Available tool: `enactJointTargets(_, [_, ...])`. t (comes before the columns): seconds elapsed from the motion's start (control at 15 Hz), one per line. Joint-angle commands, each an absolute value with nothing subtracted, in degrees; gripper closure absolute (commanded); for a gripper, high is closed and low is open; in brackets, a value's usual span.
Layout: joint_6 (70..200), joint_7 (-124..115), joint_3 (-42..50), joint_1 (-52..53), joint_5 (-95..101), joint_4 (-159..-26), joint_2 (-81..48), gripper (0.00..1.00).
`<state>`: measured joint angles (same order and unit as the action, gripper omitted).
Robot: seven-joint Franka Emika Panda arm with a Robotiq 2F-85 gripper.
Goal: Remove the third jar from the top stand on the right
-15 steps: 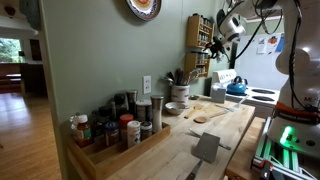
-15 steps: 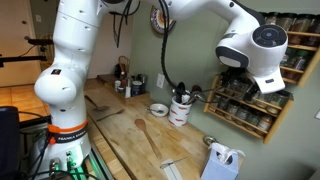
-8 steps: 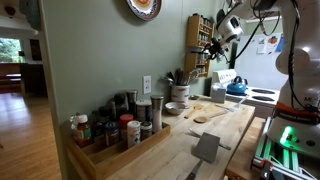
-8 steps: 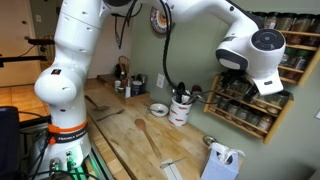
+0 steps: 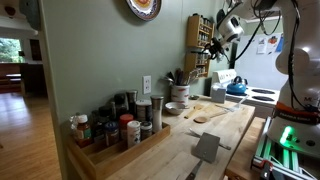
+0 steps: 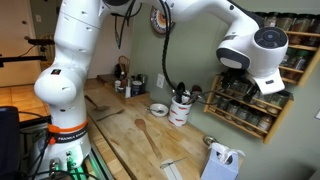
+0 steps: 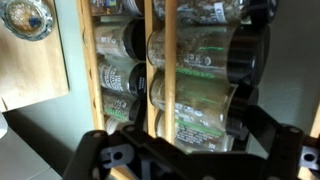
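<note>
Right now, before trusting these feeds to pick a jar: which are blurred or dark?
Wrist view: jars soft with glare, gripper a dark silhouette. In an exterior view, the window is bright and the rack tiny; both exterior views fairly sharp.

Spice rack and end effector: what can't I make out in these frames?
1. Spice rack: too small in an exterior view to count its top shelf; the arm's wrist covers much of it in an exterior view.
2. End effector, open or shut: wrist view shows only dark, blurred fingers at the bottom edge.
3. Jars: labels blurred in wrist view; which tier is unclear.
</note>
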<state>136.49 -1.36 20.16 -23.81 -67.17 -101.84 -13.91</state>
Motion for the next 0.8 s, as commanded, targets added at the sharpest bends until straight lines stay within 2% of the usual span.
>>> enactJointTargets(0.0, [131.77, -1.48, 20.59, -24.70, -63.00, -103.54, -12.76, 0.00])
enactJointTargets(0.73, [126.82, -2.24, 21.66, -25.63, -57.53, -103.42, -12.26, 0.00])
